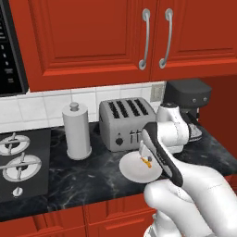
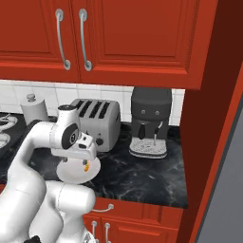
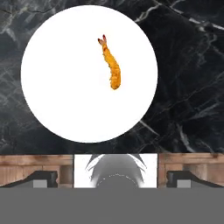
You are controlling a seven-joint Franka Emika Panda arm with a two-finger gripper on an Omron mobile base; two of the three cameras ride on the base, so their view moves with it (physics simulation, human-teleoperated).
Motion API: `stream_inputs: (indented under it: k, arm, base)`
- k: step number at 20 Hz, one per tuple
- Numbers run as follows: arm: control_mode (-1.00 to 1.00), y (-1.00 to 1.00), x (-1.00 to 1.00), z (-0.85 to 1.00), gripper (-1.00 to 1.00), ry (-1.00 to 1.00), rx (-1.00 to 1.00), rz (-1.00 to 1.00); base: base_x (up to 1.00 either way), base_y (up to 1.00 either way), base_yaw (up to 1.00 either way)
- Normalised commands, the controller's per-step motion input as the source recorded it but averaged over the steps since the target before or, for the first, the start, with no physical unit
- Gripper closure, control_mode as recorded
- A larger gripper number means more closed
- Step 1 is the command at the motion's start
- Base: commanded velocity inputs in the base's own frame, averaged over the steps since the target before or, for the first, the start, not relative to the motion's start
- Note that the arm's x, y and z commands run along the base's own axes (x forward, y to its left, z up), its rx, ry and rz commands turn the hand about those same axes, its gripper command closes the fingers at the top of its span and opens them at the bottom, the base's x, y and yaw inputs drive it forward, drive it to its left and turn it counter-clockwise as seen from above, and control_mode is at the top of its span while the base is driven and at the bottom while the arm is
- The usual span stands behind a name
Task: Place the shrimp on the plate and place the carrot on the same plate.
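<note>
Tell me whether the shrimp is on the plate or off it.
On it. In the hand view the shrimp lies flat inside the white plate, toward one side of its middle, with plate showing all around it.

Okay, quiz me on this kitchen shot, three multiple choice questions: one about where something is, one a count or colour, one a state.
1. Where does the shrimp lie?
A. on the white plate
B. on the stove
C. on top of the toaster

2. How many slots does the toaster have?
A. two
B. four
C. six

3. How does the pincer stand?
A. shut on the shrimp
B. shut on a carrot
C. open, holding nothing

Answers: 1 A, the hand view shows the orange shrimp resting on the plate, right of its centre. 2 B, four dark slots run along the toaster's top in the left base view. 3 C, the finger tips sit wide apart at the bottom of the hand view, with the shrimp lying free above them.
</note>
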Motion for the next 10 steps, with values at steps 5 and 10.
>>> stream_inputs:
  k: [5,10]
  arm:
    - [-1.0,0.0,-0.88,0.53,-1.0,-0.07,0.0,-0.04]
    - [-1.0,0.0,-0.63,0.42,-1.0,-0.09,0.0,-0.03]
  base:
    - [0.0,0.0,0.0]
    - [0.0,0.0,0.0]
